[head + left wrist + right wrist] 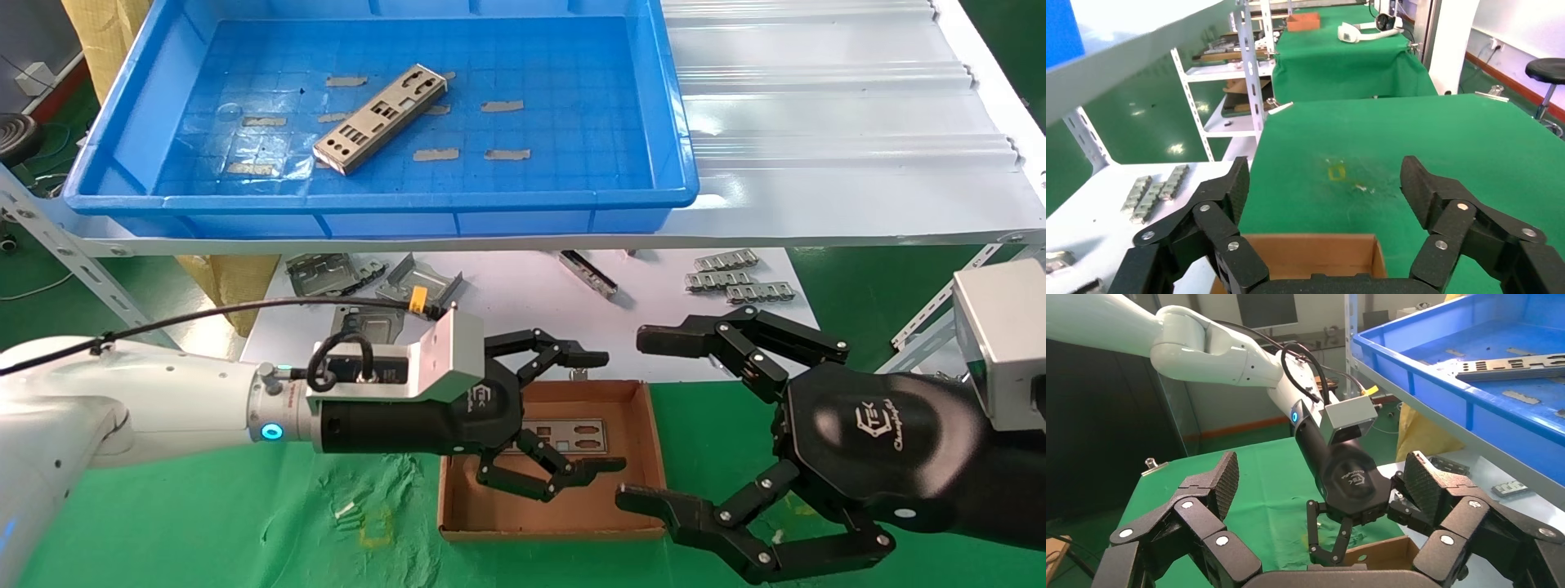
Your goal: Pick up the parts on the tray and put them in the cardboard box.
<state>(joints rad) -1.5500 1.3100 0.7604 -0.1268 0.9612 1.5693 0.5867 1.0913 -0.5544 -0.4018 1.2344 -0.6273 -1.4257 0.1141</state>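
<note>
- Starting nearest you, your right gripper [629,425] hangs low over the green table on the right, jaws spread wide with nothing between them; it looks idle, just beside the cardboard box [645,457].
- Hovering over that box is your left gripper [609,412], reaching in from the left with its fingers wide apart and empty; the left wrist view shows only the box's far wall [1315,254] and green cloth between its fingers [1229,196].
- Inside the box one part, a punched metal plate [572,435], already lies flat on the floor, partly hidden behind the left gripper's lower finger. You can judge the drop step as done for this piece.
- Beyond the box, on the white lower shelf [523,294], sit bent grey brackets [351,273] and ridged clip strips [735,278]; leave those alone, they are not your parts.
- Farthest off, up on the ribbed white sheet [825,106], the blue tray [376,208] holds one remaining punched plate [382,120], lying diagonally near the middle of its floor among tape scraps [435,154].
- Your next move, by my judgement: lift the left gripper clear of the box, carry it up over the tray's raised near rim, turn the wrist to the plate's diagonal, and close across its narrow width.
- Expect the deep-sided plate to stand up well above the grid floor, so you can grip it by its sides.
</note>
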